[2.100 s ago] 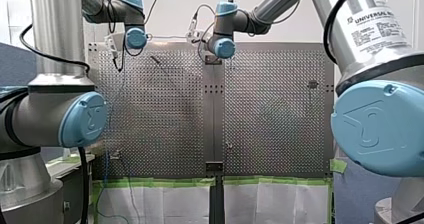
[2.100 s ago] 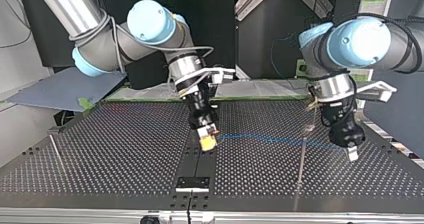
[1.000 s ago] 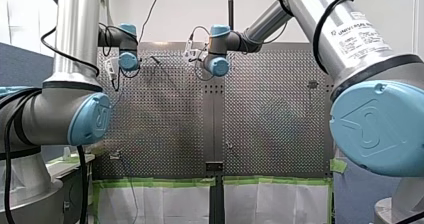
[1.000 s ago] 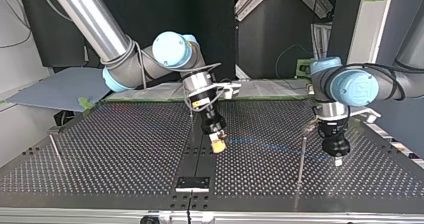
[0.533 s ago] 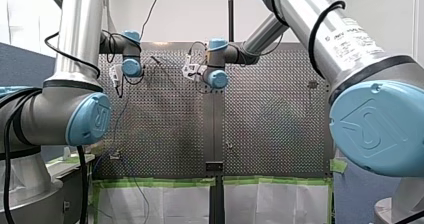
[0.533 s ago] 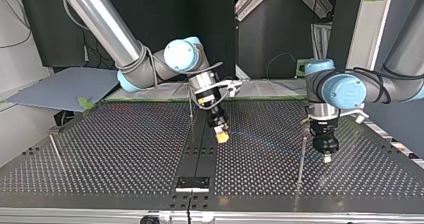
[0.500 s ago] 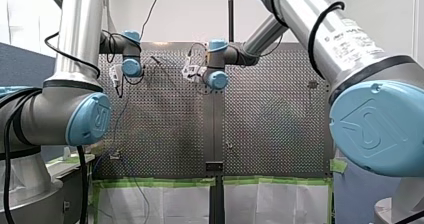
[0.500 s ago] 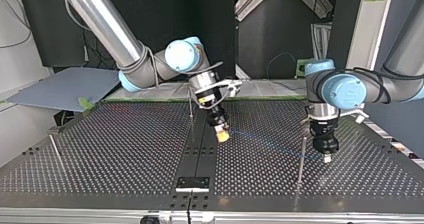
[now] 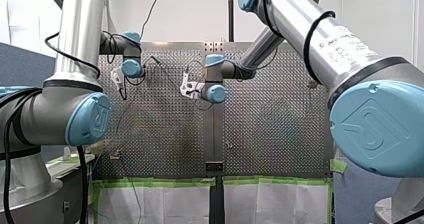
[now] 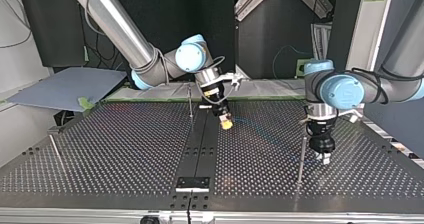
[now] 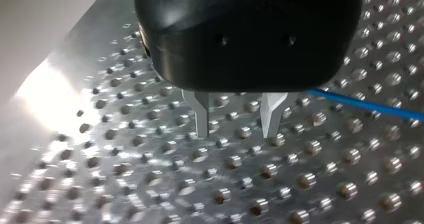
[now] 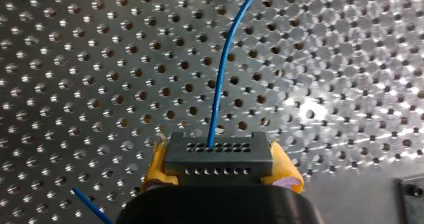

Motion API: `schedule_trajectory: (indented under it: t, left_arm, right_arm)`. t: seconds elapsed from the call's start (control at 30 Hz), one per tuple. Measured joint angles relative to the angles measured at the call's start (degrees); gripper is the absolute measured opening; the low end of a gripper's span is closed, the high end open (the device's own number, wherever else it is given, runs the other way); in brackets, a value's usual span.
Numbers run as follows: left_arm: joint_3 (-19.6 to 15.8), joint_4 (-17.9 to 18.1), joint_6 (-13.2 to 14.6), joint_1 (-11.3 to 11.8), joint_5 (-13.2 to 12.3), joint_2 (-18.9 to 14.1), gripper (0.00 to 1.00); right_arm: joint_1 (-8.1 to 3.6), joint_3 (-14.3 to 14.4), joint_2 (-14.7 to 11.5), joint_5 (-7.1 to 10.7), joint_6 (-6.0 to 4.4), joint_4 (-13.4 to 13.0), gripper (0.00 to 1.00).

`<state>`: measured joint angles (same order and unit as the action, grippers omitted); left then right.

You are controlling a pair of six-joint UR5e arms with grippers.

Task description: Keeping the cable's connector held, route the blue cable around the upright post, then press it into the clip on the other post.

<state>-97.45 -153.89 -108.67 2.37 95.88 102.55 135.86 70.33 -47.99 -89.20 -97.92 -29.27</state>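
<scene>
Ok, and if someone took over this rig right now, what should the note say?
Right gripper: shut on the connector, yellow pads either side.
Left gripper: open, empty, low over the table beside a post.
Blue cable: runs from the connector across the table towards the left gripper, passing beside its fingers.
Done: connector held.
Left: routing round the post and pressing into the clip; neither looks done, and the clip itself is too small to make out.
</scene>
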Motion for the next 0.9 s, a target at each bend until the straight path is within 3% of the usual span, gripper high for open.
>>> schedule_trajectory:
  t: [0.3, 0.9]
  left_arm:
    - [0.0, -2.1, -3.7, -0.6, -2.9, 3.7, 0.54]
    - [0.0, -3.7, -4.9, -1.6, -4.5, 6.3, 0.54]
  right_arm:
    - [-0.58, 0.3, 1.9, 0.03, 0.08, 0.0, 0.0]
    - [-1.46, 1.3, 8.4, -0.43, 0.28, -0.2, 0.0]
